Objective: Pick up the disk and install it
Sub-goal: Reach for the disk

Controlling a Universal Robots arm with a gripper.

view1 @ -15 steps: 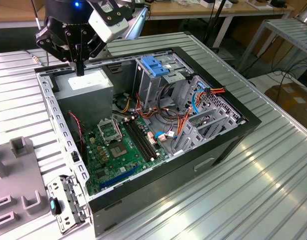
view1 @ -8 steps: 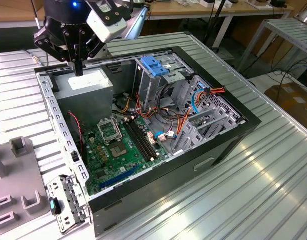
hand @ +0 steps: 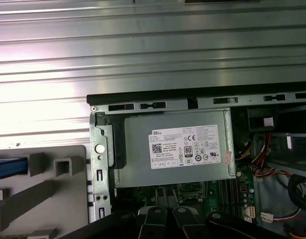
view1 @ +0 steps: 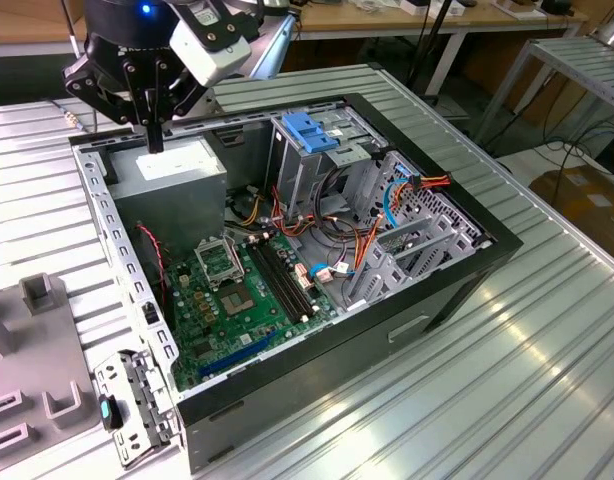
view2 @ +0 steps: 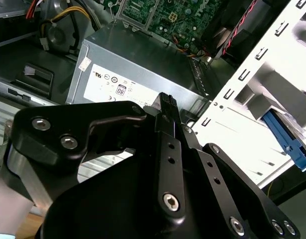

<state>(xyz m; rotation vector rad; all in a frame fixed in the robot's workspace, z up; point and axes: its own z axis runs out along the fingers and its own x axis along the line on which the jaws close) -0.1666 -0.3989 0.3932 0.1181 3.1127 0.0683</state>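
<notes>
Exterior view: the end effector points straight down from an upright wrist. Its fingers are pressed together into a single dark bar, and I see nothing between them. In both wrist views the end effector gives the same reading, closed and empty.

Directly beneath the tips lies the power supply, in a corner of the open computer case. The tips stand just above its white sticker. I cannot tell whether they touch it.

Outward from there:
1. Deeper into the case from the end effector stands the drive cage with its blue handle, well apart from the tips.
2. On the opposite side, beyond the perforated case wall, a grey fixture rests on the ribbed surface.

I cannot positively identify the disk. In the first wrist view a blue strip shows at the fixture's far edge, and I judge it to be one of the disk's side rails. On that reading the disk lies outside the case, away from the cage. Its long axis would run parallel to the long side of the power supply. Too little of it shows for me to confirm this.
</notes>
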